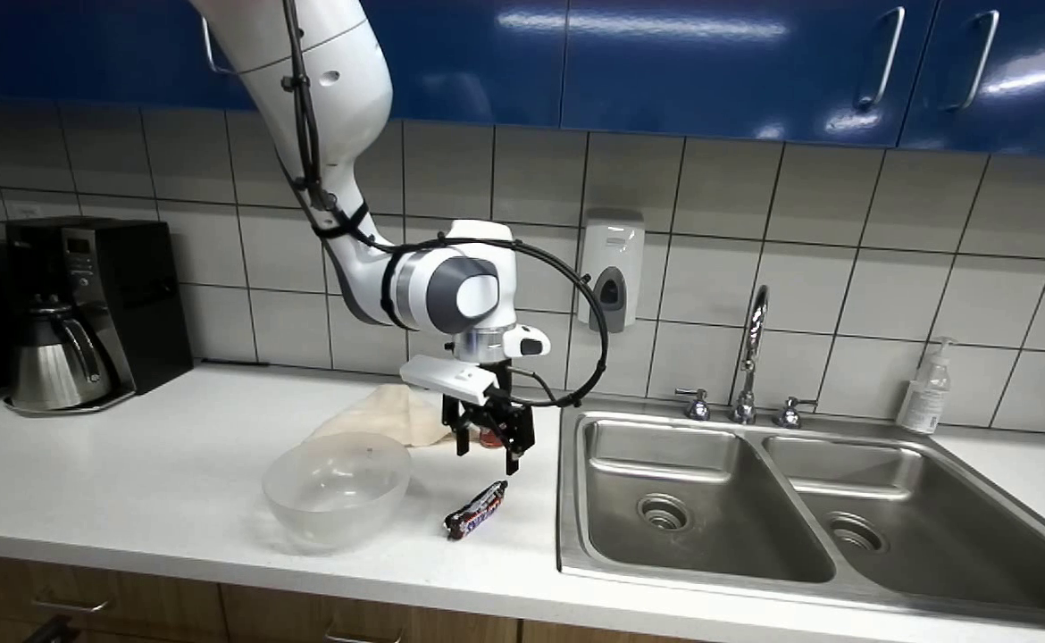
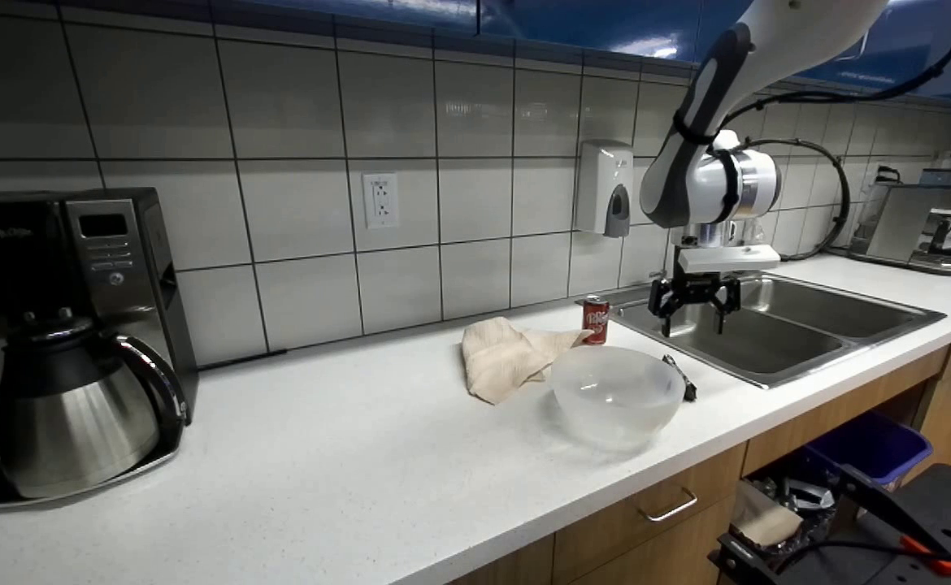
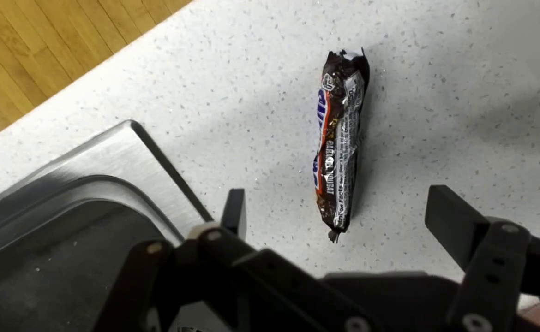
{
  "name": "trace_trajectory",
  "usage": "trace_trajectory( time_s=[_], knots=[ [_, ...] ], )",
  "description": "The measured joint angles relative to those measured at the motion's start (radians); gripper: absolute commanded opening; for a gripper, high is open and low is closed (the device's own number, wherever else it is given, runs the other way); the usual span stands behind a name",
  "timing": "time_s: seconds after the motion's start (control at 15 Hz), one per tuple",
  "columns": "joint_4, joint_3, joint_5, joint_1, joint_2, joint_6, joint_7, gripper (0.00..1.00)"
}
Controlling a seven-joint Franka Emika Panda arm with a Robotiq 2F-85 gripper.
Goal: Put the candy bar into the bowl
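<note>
The candy bar, in a dark brown wrapper, lies on the white counter in both exterior views [image 1: 476, 512] [image 2: 681, 379] and in the wrist view [image 3: 341, 143]. The frosted clear bowl [image 1: 335, 500] stands beside it; it also shows in an exterior view [image 2: 610, 410], partly covering the bar. The bowl's edge shows faintly in the wrist view. My black gripper [image 1: 487, 455] is open and empty, above the counter and a little behind the bar; it also shows in an exterior view [image 2: 692, 329]. In the wrist view, the gripper's fingers [image 3: 337, 203] stand apart, either side of the bar's near end.
A double steel sink [image 1: 573, 509] is beside the bar; its corner shows in the wrist view [image 3: 129, 143]. A beige cloth [image 2: 498, 357] and a red soda can [image 2: 596, 320] stand behind the bowl. A coffee maker [image 1: 134, 295] and a faucet [image 1: 748, 357] are by the wall.
</note>
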Motion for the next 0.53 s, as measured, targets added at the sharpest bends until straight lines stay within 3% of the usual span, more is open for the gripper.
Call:
trace_trajectory(
  time_s=[0.53],
  knots=[
    [0.051,0.001,0.0,-0.008,0.086,-0.001,0.0,1.0]
  ],
)
